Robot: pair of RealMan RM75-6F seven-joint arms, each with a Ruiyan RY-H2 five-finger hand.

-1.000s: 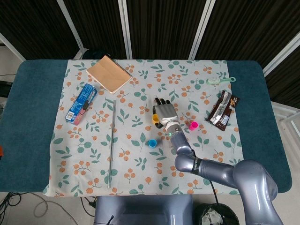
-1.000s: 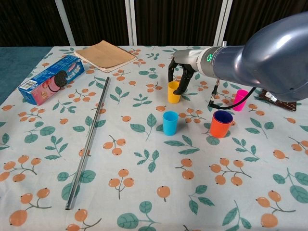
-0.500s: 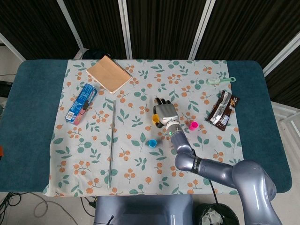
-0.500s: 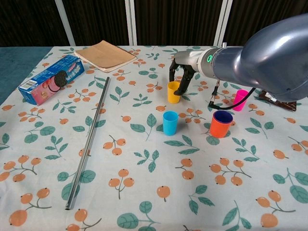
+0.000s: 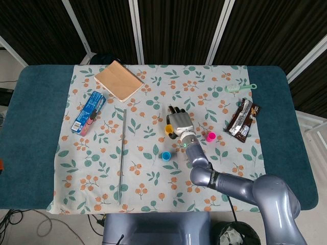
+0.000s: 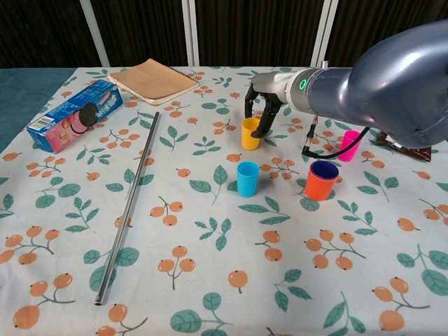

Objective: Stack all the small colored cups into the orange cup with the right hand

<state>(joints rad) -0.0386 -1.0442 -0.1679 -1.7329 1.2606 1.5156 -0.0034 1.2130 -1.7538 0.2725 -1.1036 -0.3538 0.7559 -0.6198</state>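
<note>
Head view: right hand (image 5: pixel 179 122) sits mid-frame, fingers curled down over the yellow cup (image 5: pixel 169 129); blue cup (image 5: pixel 166 155) just below, pink cup (image 5: pixel 211 136) to the right.

Chest view: fingers (image 6: pixel 267 120) pinch the yellow cup's rim. Orange cup (image 6: pixel 323 180) stands right of centre, a darker cup nested inside.

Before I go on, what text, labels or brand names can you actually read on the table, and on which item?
Blue cookie box: printed wording, too blurred to read.
Dark brown snack wrapper: print too small to read.
Tan spiral notebook: no text visible.
Small coloured cups: no markings visible.
Nothing legible anywhere.
</note>
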